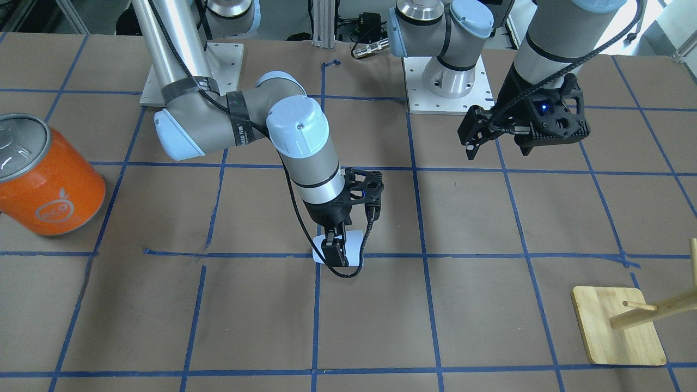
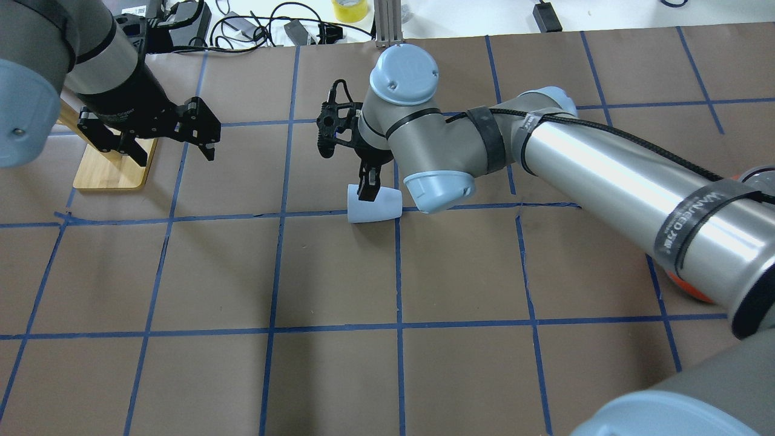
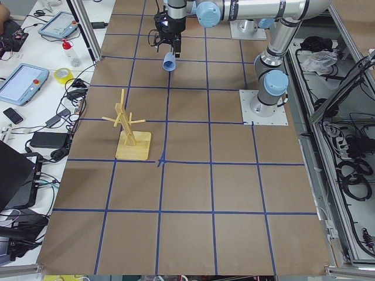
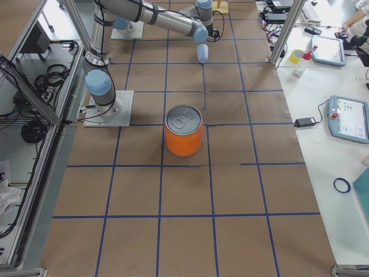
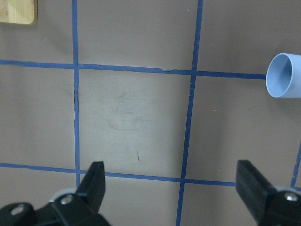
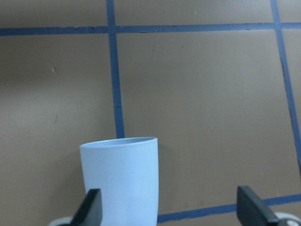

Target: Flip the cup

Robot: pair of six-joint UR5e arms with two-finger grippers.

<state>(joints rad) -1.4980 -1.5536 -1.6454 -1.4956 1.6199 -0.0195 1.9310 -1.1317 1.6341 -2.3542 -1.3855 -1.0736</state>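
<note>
The pale lavender-blue cup point(image 2: 375, 206) lies on its side on the brown table where two blue tape lines cross, its rim toward the robot's left. It also shows in the front view point(image 1: 354, 242) and the right wrist view point(image 6: 122, 179). My right gripper point(image 2: 368, 184) hangs right over it with its fingers wide apart. Both fingers are still above the cup, touching nothing. My left gripper point(image 2: 172, 151) is open and empty, hovering well to the cup's left. Its camera sees the cup's open mouth point(image 5: 284, 75).
A big orange can point(image 1: 49, 179) with a silver lid stands on the robot's right side of the table. A wooden peg stand point(image 1: 618, 324) on a square base stands on the robot's left, near the left gripper. Blue tape lines grid the table.
</note>
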